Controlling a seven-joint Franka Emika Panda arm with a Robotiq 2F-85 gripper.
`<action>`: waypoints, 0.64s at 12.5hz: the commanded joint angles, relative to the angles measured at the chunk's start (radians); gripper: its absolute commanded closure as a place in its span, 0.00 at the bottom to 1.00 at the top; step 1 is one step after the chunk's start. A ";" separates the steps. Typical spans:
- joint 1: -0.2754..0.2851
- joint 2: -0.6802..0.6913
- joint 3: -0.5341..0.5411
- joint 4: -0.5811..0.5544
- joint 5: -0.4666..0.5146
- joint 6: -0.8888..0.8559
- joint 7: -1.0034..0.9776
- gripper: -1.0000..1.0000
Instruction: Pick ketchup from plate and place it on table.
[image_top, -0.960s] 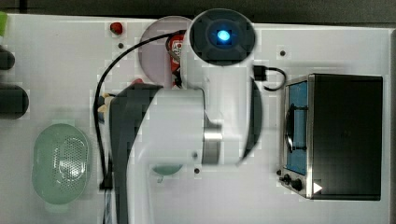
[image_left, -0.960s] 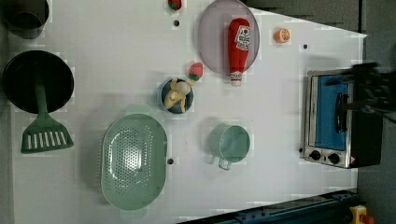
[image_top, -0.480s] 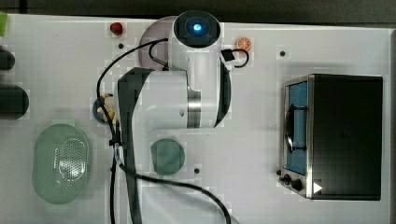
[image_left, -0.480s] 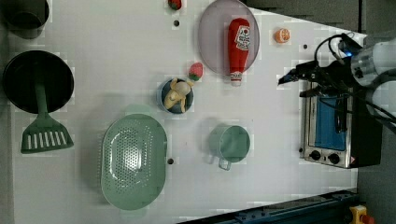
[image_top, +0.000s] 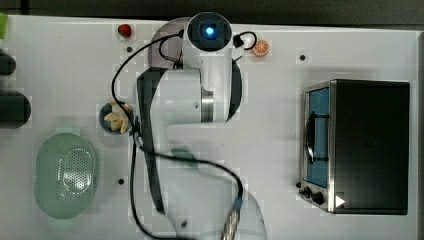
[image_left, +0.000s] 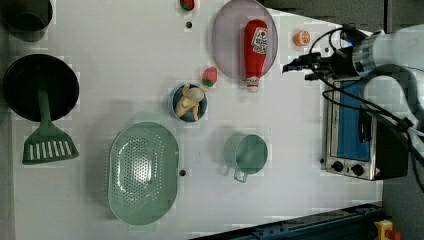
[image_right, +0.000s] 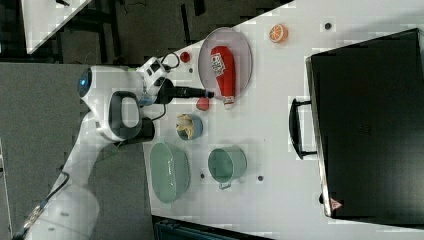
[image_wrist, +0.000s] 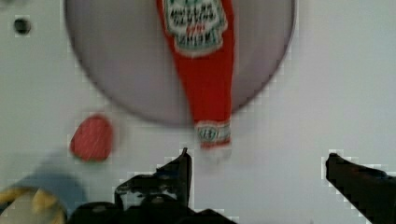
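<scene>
Nearest the wrist camera, the gripper (image_wrist: 257, 161) shows two dark fingers (image_wrist: 180, 170) spread wide with nothing between them. Just beyond them lies the ketchup (image_wrist: 203, 60), cap toward the fingers, body on the plate (image_wrist: 116, 70) and cap reaching over the rim onto the table (image_wrist: 327, 93). A red strawberry (image_wrist: 92, 138) sits beside the plate, and a blue dish of banana pieces (image_wrist: 37, 196) is in the lower left corner.

The left view gives the whole layout, which the arm covers in the top view: ketchup (image_left: 255, 50) lengthwise on the plate (image_left: 227, 40) at upper centre, gripper (image_left: 295, 67) just to the left view's right of it, above the table. Below are the banana dish (image_left: 189, 102), a green cup (image_left: 246, 153), a green colander (image_left: 143, 171), a spatula (image_left: 47, 140) and a dark pan (image_left: 40, 87). A toaster oven (image_left: 357, 132) stands at right, an orange slice (image_left: 301, 38) above it.

The right view shows the ketchup (image_right: 222, 67), the arm (image_right: 117, 110) reaching in from the left, and dark floor beyond the white table (image_right: 280, 150).
</scene>
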 joint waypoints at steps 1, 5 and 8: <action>0.022 0.086 0.008 0.073 -0.030 0.019 -0.063 0.00; 0.036 0.209 0.007 0.161 -0.078 0.045 -0.065 0.00; 0.041 0.272 0.007 0.163 -0.090 0.174 -0.065 0.00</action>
